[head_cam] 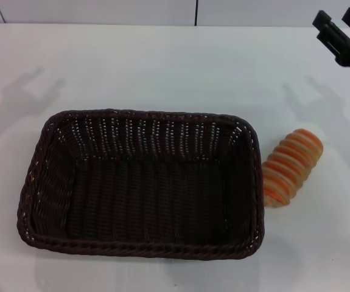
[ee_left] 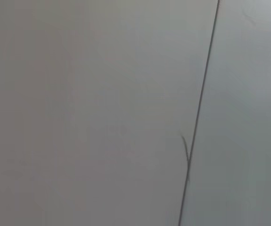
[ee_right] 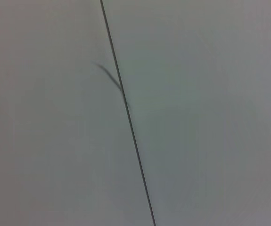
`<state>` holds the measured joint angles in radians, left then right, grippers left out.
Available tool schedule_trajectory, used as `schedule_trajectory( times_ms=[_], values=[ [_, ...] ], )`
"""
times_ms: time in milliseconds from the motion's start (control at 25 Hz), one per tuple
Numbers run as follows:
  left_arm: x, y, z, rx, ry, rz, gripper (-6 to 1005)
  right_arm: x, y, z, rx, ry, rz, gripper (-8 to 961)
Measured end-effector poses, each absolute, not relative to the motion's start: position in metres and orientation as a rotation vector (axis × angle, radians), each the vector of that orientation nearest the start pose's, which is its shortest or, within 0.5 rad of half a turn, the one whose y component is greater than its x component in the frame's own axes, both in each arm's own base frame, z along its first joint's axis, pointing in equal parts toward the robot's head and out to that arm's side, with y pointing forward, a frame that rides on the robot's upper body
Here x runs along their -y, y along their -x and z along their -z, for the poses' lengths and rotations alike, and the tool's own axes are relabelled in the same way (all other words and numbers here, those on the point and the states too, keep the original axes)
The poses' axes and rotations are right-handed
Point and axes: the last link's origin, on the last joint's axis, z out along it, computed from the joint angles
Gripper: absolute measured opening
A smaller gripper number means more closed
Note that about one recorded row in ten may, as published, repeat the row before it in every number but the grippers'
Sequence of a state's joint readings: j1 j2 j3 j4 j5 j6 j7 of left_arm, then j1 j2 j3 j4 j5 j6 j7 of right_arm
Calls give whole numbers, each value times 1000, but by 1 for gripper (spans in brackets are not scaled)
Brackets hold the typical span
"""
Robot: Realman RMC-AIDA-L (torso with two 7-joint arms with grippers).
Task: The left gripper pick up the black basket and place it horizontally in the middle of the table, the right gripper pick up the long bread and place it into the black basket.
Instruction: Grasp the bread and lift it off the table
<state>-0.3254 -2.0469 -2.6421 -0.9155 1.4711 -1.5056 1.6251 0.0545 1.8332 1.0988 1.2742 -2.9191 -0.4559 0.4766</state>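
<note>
Basket (head_cam: 141,185): woven wicker look, dark brown-black, open weave on sloping sides, braided rim, rough texture, faint sheen on strands.
Bread (head_cam: 291,167): looked moulded, plastic-like, tan with orange ridged stripes, matt to slightly satin, ribbed surface.
Table (head_cam: 162,67): white, smooth, flat, softly reflective, carried pale shadows.
Right gripper (head_cam: 343,31): black, hard, matt, looked like plastic or coated metal.
Panels (ee_left: 102,113) in both wrist views: plain grey-white, smooth, matt, split by thin dark seam (ee_right: 126,108).
</note>
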Motion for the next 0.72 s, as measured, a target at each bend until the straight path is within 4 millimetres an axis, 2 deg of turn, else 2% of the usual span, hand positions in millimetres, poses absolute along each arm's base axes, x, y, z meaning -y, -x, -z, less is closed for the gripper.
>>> schedule_trajectory(
  times_ms=[240, 320, 360, 520, 720],
  values=[
    [-321, 295, -148, 596, 1966, 1092, 637, -332, -209, -24, -761, 1926, -681, 622],
    [-320, 296, -148, 599, 1965, 1090, 637, -334, -193, -28, -775, 1933, -566, 621],
    [-320, 296, -148, 599, 1965, 1090, 637, -334, -193, -28, -775, 1933, -566, 621],
    [-317, 300, -147, 596, 1960, 1076, 636, -336, -169, -36, -773, 1933, -397, 619],
    [-314, 305, -146, 589, 1949, 1063, 636, -335, -151, -41, -786, 1938, -305, 616]
  ],
)
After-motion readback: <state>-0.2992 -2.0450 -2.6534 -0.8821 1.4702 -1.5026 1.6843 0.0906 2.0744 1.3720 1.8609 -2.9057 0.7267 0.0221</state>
